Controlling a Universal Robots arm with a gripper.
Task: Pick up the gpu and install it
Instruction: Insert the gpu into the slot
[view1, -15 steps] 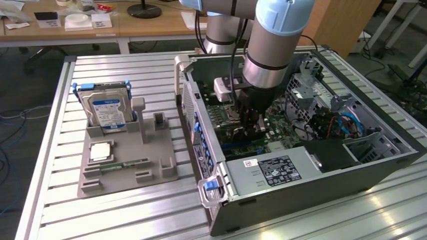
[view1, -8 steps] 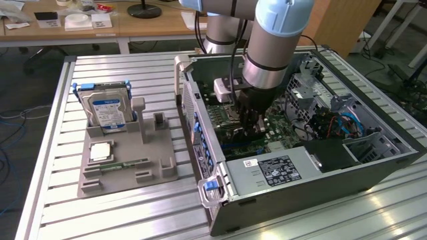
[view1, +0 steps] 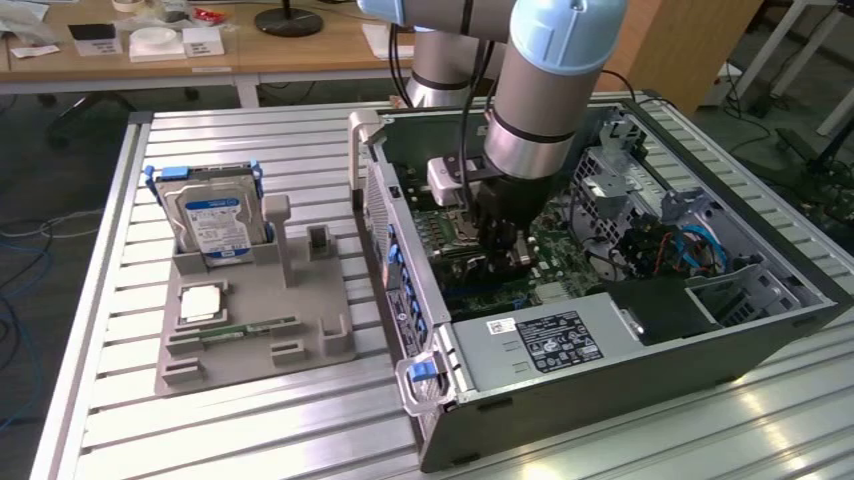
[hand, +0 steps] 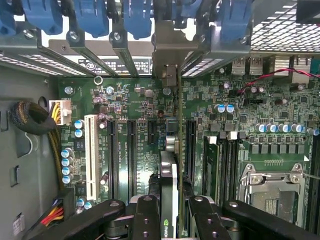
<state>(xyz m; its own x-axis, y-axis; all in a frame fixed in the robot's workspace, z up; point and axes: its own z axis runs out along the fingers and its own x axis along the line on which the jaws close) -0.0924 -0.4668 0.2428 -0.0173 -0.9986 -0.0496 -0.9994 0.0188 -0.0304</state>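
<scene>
Between your gripper's two black fingers, partly closed, you are gripping the gpu edge-on (green board, silver bracket), standing it upright over the motherboard slots inside the open computer case. Farther off, toward the table's edge, a hard drive is sitting upright in a grey holder.

exterior view high, angled down, far; wrist view close above motherboard; both share it.
</scene>
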